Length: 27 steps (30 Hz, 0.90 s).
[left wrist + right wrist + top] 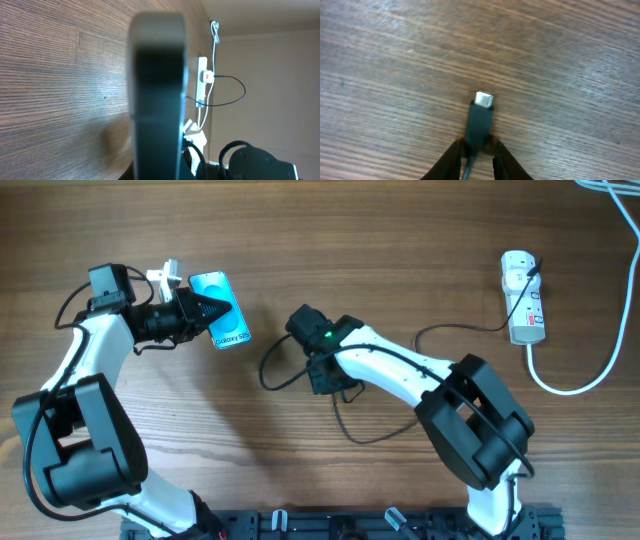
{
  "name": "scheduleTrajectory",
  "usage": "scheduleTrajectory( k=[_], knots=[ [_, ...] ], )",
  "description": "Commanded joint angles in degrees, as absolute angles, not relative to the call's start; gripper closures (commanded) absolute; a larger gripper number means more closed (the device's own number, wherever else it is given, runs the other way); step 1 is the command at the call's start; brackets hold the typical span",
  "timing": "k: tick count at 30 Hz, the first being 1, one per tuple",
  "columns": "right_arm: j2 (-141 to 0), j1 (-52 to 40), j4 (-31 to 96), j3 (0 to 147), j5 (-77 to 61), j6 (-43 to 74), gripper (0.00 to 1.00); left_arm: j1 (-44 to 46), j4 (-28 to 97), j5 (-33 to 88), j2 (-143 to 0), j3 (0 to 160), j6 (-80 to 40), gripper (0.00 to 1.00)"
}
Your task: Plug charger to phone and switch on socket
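Note:
The phone (222, 322) with a teal screen and a white text strip is at the upper left, held in my left gripper (207, 310), which is shut on it. In the left wrist view the phone's dark edge (157, 90) fills the middle. My right gripper (305, 330) sits mid-table, closing on the charger's connector (481, 120), metal tip pointing away from the fingers (479, 147), just above the wood. The thin black cable (340, 420) loops below the arm and runs to the white socket (523, 297) at the upper right. The socket also shows in the left wrist view (202, 82).
The socket's thick white cord (600, 370) curves along the right edge of the wooden table (300, 240) and up to the top right corner. Both arm bases stand at the front edge.

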<state>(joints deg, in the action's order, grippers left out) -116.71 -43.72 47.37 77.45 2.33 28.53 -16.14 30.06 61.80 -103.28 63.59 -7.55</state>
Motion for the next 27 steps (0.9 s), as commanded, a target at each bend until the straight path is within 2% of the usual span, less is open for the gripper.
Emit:
scheduleTrajectory(
  k=[1, 9, 11, 12, 23, 27],
  knots=[
    [-119.0, -41.5, 47.6, 77.2, 0.2, 30.2, 0.78, -16.3, 29.8, 63.2, -103.2, 63.7, -6.2, 0.96],
    [-119.0, -40.5, 47.1, 77.1, -3.1, 30.2, 0.80, -16.3, 29.8, 63.2, -103.2, 63.7, -6.2, 0.96],
    [-119.0, -40.5, 47.0, 77.1, -3.1, 30.2, 0.86, -16.3, 29.8, 63.2, -103.2, 63.7, -6.2, 0.96],
    [-119.0, -40.5, 46.7, 77.1, -3.0, 30.0, 0.95, -16.3, 29.8, 63.2, -103.2, 63.7, -6.2, 0.96],
    [-119.0, -40.4, 47.1, 77.2, -3.6, 25.7, 0.96, -16.3, 29.3, 63.2, -103.2, 63.7, -6.2, 0.96],
    [-116.3, -38.2, 44.7, 77.2, -22.4, 12.0, 0.96, -16.3, 29.6, 64.4, -103.2, 63.7, -6.2, 0.96]
  ],
)
